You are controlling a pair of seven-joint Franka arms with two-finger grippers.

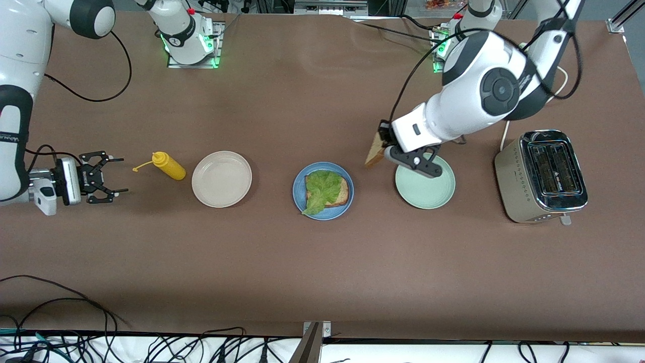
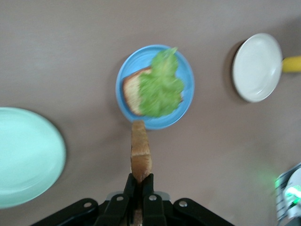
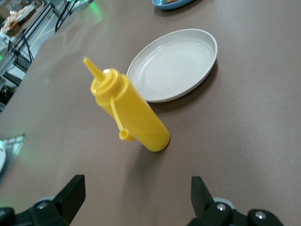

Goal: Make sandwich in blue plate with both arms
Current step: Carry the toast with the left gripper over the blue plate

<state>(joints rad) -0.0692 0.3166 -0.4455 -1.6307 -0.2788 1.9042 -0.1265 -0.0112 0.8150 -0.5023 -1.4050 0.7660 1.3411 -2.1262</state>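
- The left gripper (image 1: 381, 144), black and two-fingered, is pinching a brown toasted bread slice (image 1: 375, 150) by one edge, fingers clamped tight on it, so the slice is hanging on edge in the air between the round pale mint-green plate (image 1: 426, 188) and the round medium-blue plate (image 1: 323, 190).
- The blue plate is sitting mid-table, carrying a lower toasted slice (image 1: 342, 191) with a ruffled green lettuce leaf (image 1: 320, 190) lying over most of it and drooping past the plate's rim.
- My judgement: the step in hand is capping the sandwich. Doing it well calls for bringing the held slice over the lettuce, tipping it from on-edge to flat, and lining its crust up with the lower slice before letting go low, so that it is not sliding off the springy leaf.
- The right gripper (image 1: 107, 177) is moving with its fingers spread wide and holding nothing, near the right arm's end of the table, just beside a yellow plastic squeeze bottle (image 1: 169, 166) with a pointed nozzle.
- The front view is giving the whole row: bottle, round cream-white plate (image 1: 221, 179), blue plate, mint plate, silver two-slot toaster (image 1: 543, 174).
- The left wrist view is showing the slice (image 2: 140, 151) edge-on, aimed at the blue plate (image 2: 187, 75), which the front view is not making plain.
- The right wrist view is showing the bottle (image 3: 130, 112) standing upright, its tethered cap dangling, and the cream plate (image 3: 173, 65) empty.
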